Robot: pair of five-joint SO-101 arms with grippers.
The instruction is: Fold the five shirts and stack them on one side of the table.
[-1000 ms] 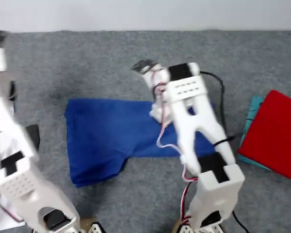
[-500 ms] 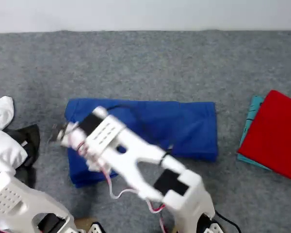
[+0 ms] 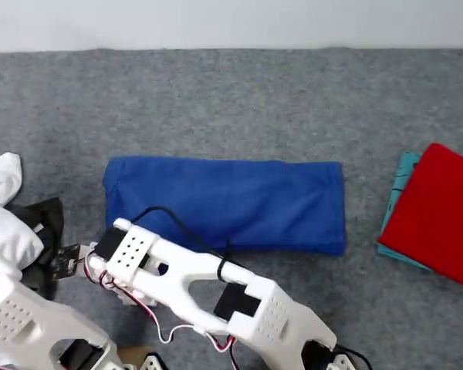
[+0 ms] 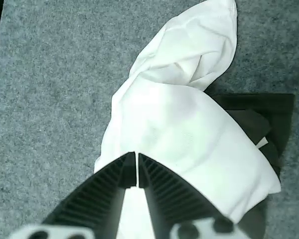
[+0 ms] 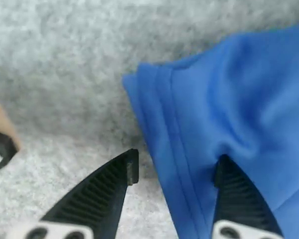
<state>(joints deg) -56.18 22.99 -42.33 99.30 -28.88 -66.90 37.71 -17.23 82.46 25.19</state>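
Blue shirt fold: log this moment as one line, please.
right claw open, straddling corner of long blue cloth shirt | left claw shut over crumpled white cloth shirt | folded red shirt atop teal one

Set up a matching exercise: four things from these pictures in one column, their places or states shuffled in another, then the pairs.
1. blue shirt
2. red shirt
3. left gripper
4. right gripper

a. open, astride a blue hem
b. shut, above the white shirt
c. lying on the teal shirt
d. spread out at the middle of the table

Pairs: 1-d, 2-c, 3-b, 4-a.
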